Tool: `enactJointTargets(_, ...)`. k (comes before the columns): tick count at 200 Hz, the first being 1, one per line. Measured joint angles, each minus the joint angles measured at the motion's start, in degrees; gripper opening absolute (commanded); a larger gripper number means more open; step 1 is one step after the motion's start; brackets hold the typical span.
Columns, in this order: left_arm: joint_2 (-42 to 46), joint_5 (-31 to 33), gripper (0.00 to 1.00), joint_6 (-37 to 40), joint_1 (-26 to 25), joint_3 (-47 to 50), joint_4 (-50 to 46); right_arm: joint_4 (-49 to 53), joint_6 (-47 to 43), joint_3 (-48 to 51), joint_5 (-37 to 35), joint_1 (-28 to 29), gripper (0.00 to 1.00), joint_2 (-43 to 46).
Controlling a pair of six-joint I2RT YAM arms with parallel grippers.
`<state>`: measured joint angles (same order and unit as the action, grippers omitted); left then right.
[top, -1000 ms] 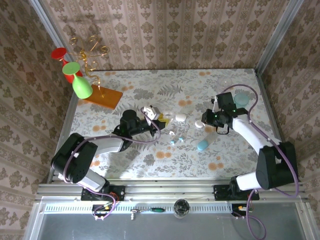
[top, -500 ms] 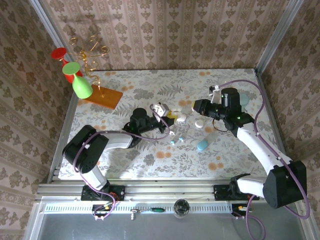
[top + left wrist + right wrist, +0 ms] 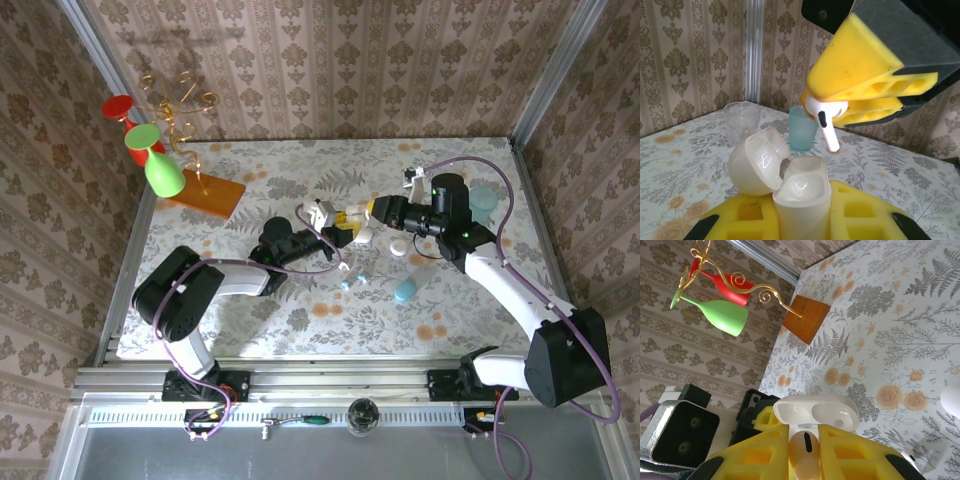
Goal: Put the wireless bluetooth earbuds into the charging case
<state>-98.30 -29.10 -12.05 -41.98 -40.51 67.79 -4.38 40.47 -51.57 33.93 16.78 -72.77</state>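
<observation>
The white charging case (image 3: 801, 200) stands upright between the yellow pads of my left gripper (image 3: 800, 222), which is shut on it. Its lid (image 3: 756, 161) hangs open to the left, and both wells look hollow. Just above the case my right gripper (image 3: 832, 112) is shut on a white stemmed earbud (image 3: 826, 120), stem pointing down. In the right wrist view that earbud (image 3: 804, 452) sits between the yellow fingers of the right gripper (image 3: 804, 456), right over the open case (image 3: 816, 413). From above, the two grippers (image 3: 335, 220) (image 3: 372, 211) meet mid-table. Two tiny cyan-tipped earbuds (image 3: 351, 282) lie on the cloth below them.
A light-blue capsule (image 3: 405, 290), a round white disc (image 3: 398, 247) and a white oval item (image 3: 362, 235) lie near the grippers. A teal cup (image 3: 803, 127) and a clear cup (image 3: 741, 121) stand behind. A wooden-based stand with red and green wine glasses (image 3: 160, 165) occupies the far left.
My right gripper has swung left with the earbud until it is over the case. My left gripper has carried the open case right to meet it.
</observation>
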Motion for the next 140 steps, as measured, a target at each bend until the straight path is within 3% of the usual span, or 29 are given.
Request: enactJointTargets(140,0.7,0.0,0.0,-1.9,0.0,0.0,2.2,-1.8,0.7,-0.1,-0.5,0.0,0.21,-1.0)
